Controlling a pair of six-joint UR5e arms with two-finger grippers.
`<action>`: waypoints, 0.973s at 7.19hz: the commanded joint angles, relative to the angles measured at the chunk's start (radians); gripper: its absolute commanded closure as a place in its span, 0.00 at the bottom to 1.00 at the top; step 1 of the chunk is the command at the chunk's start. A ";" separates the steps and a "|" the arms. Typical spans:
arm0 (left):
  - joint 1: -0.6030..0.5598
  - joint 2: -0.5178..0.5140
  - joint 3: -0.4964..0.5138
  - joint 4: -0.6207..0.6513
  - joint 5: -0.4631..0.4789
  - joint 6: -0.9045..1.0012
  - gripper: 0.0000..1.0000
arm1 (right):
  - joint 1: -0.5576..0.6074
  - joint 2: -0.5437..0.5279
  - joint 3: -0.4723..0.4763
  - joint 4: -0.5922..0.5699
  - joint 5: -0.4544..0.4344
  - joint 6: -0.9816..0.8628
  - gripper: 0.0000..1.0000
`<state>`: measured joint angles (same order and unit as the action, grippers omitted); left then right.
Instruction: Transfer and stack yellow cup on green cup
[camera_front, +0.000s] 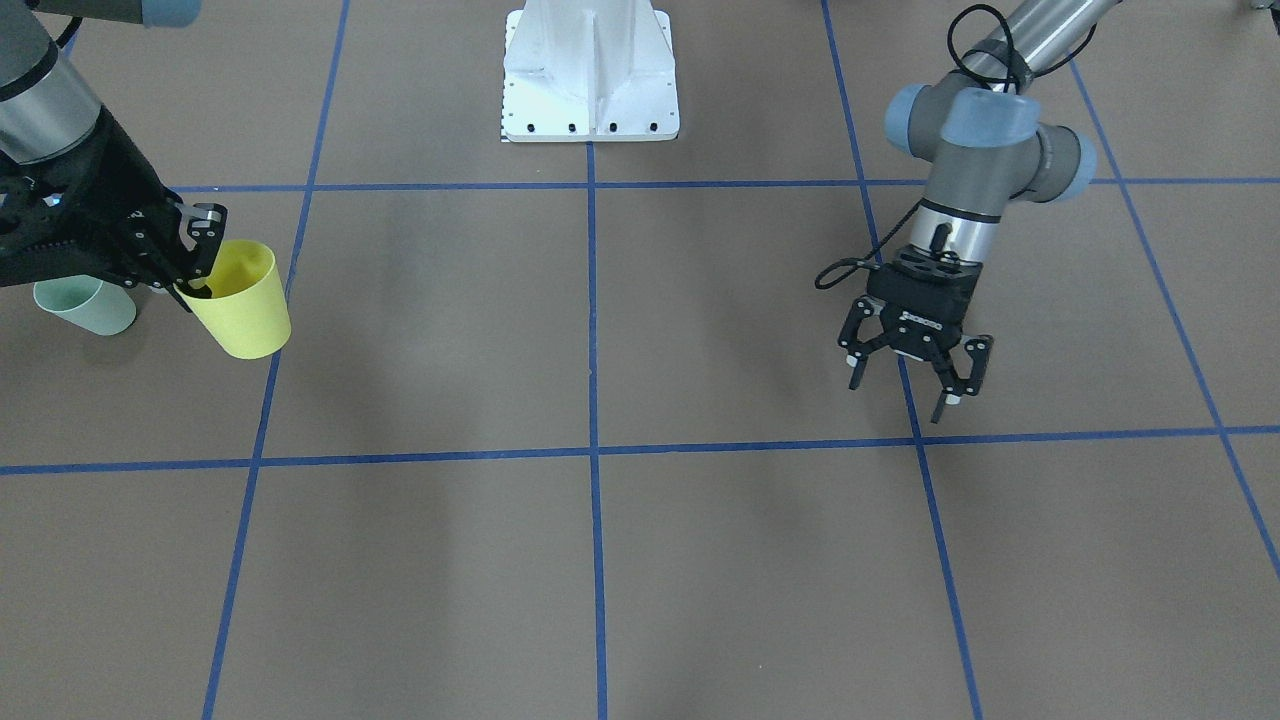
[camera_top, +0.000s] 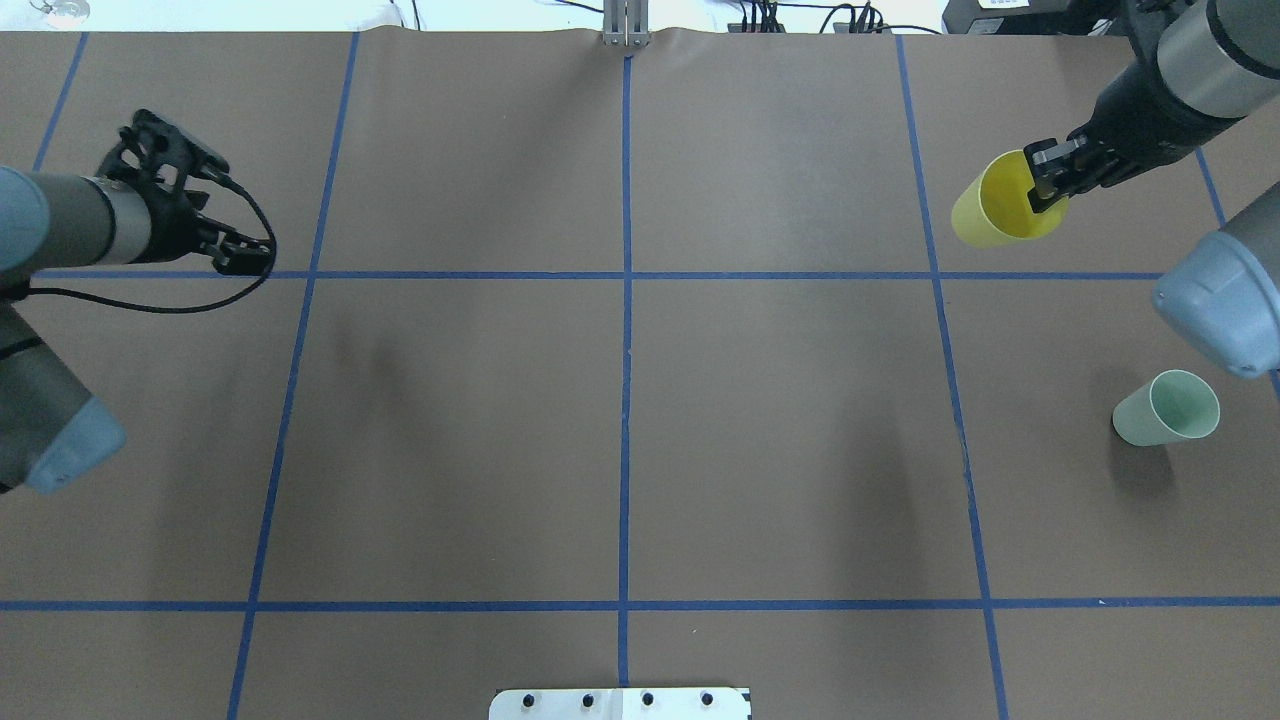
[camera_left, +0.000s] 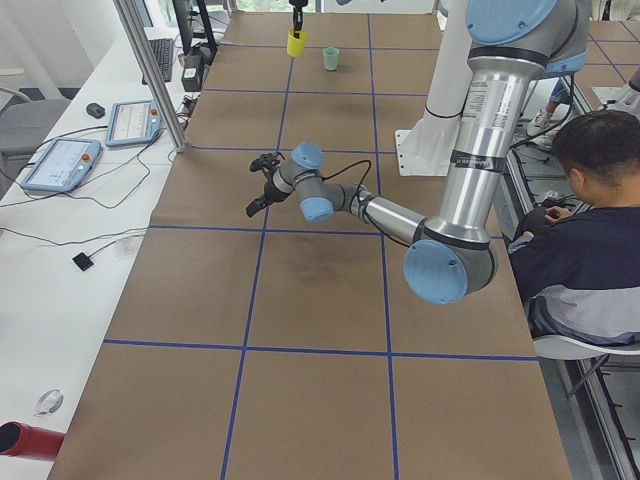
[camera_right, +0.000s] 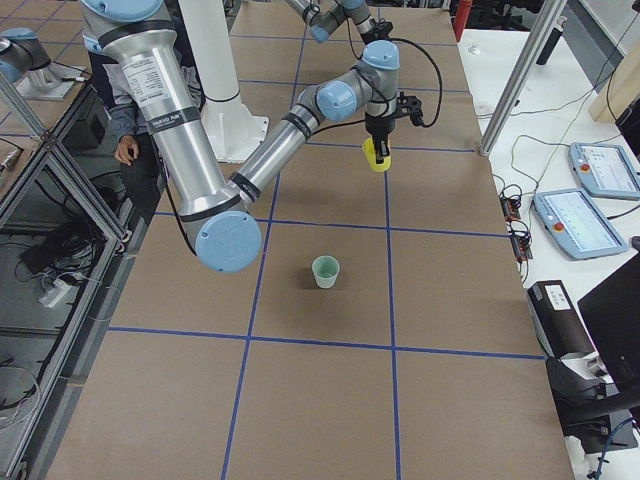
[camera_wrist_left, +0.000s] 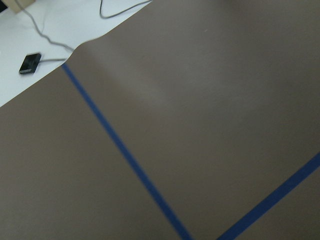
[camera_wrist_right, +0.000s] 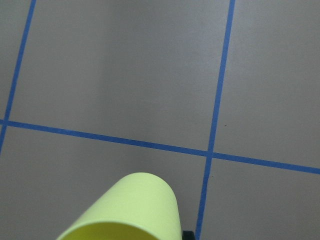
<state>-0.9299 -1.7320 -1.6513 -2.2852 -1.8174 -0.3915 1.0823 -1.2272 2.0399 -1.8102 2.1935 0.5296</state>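
My right gripper (camera_top: 1048, 183) is shut on the rim of the yellow cup (camera_top: 995, 205) and holds it tilted above the table; it also shows in the front view (camera_front: 200, 262) with the yellow cup (camera_front: 245, 305). The yellow cup fills the bottom of the right wrist view (camera_wrist_right: 130, 210). The green cup (camera_top: 1170, 408) stands upright on the table nearer the robot's base, apart from the yellow cup, and shows partly behind the right arm in the front view (camera_front: 85, 305). My left gripper (camera_front: 915, 375) is open and empty on the other side of the table.
The table is brown with blue tape lines (camera_top: 625, 275). The robot's white base plate (camera_front: 590, 75) stands at the middle. An operator (camera_left: 585, 240) sits by the table's side. Tablets (camera_right: 575, 210) and cables lie beyond the far edge.
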 joint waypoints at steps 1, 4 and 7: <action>-0.255 0.081 -0.018 0.067 -0.283 0.008 0.00 | 0.042 -0.063 0.017 0.003 0.055 -0.106 1.00; -0.450 0.123 -0.025 0.380 -0.413 0.101 0.00 | 0.100 -0.153 0.020 0.003 0.109 -0.279 1.00; -0.504 0.149 -0.011 0.682 -0.410 0.402 0.00 | 0.142 -0.256 0.020 0.017 0.133 -0.429 1.00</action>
<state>-1.4073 -1.5790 -1.6561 -1.7795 -2.2244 -0.0832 1.2142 -1.4379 2.0602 -1.8036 2.3212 0.1585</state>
